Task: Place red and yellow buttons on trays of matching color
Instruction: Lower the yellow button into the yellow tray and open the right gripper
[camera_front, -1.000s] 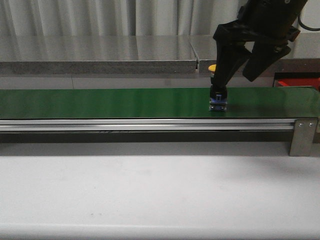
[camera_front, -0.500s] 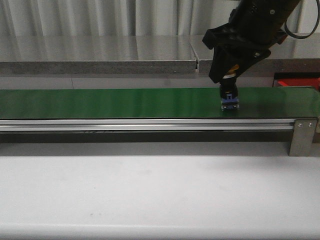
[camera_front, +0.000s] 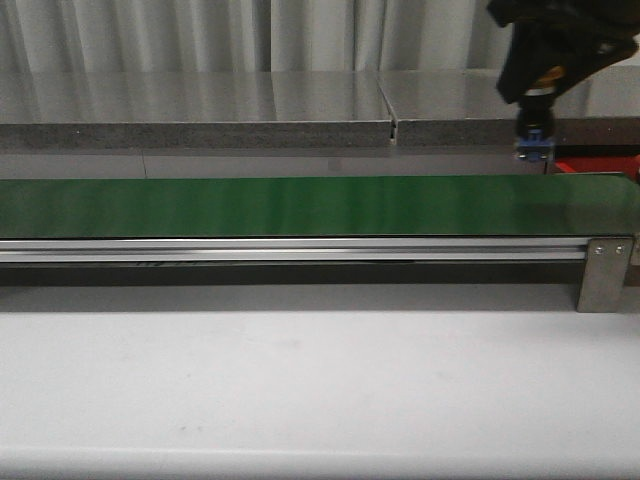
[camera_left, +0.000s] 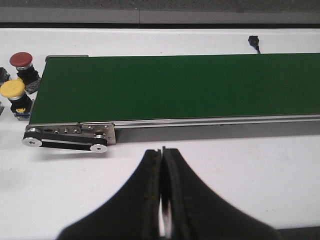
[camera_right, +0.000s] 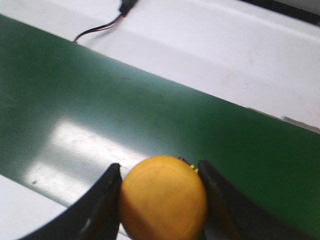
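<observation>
The right gripper (camera_front: 537, 108) is now up high and further right, near the belt's end. It lifts the yellow button (camera_right: 163, 196) off the green belt (camera_front: 300, 205), where the button sat a second ago.

The right tool (camera_front: 536, 100) is hanging at the upper right, gripping a yellow button (camera_front: 537, 138) whose blue base is showing clear above the green conveyor belt (camera_front: 300, 205). A red tray (camera_front: 597, 164) is peeking out just behind the belt's right end.
</observation>
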